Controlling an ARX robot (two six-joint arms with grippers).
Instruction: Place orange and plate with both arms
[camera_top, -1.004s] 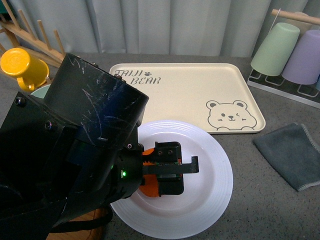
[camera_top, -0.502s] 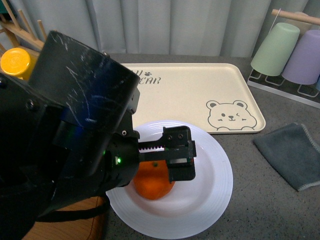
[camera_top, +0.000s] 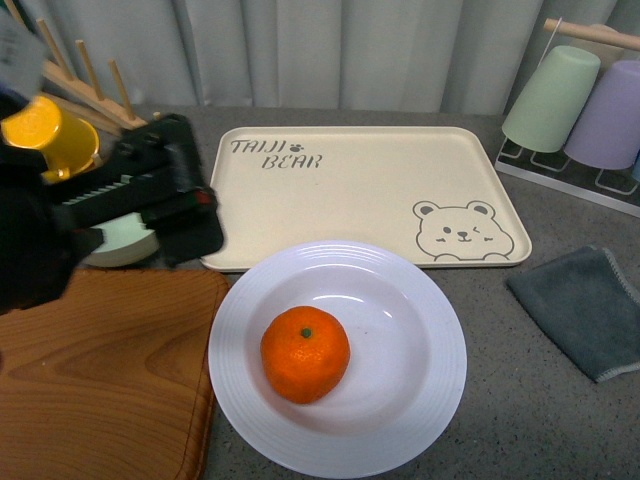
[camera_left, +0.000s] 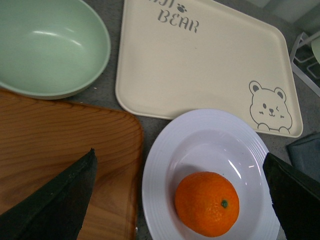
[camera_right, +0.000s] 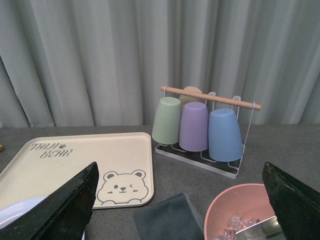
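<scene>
The orange (camera_top: 305, 354) lies free in the well of the white plate (camera_top: 425, 395), left of its middle. Both show in the left wrist view too: the orange (camera_left: 206, 203) and the plate (camera_left: 210, 135). My left gripper (camera_top: 165, 195) is open and empty, raised at the left over the pale green bowl, well away from the orange. My right gripper (camera_right: 180, 210) is open and empty, off to the right; it does not show in the front view. Only an edge of the plate (camera_right: 20, 207) shows in the right wrist view.
The beige bear tray (camera_top: 370, 190) lies behind the plate. A wooden board (camera_top: 100, 380) lies to the plate's left, with a pale green bowl (camera_left: 50, 45) and a yellow mug (camera_top: 45, 130) behind it. A grey cloth (camera_top: 585, 305), a cup rack (camera_right: 202, 125) and a pink bowl (camera_right: 240, 212) stand at the right.
My left gripper has let go of the orange on the plate, opened, and pulled back up and to the left. The orange now lies uncovered.
</scene>
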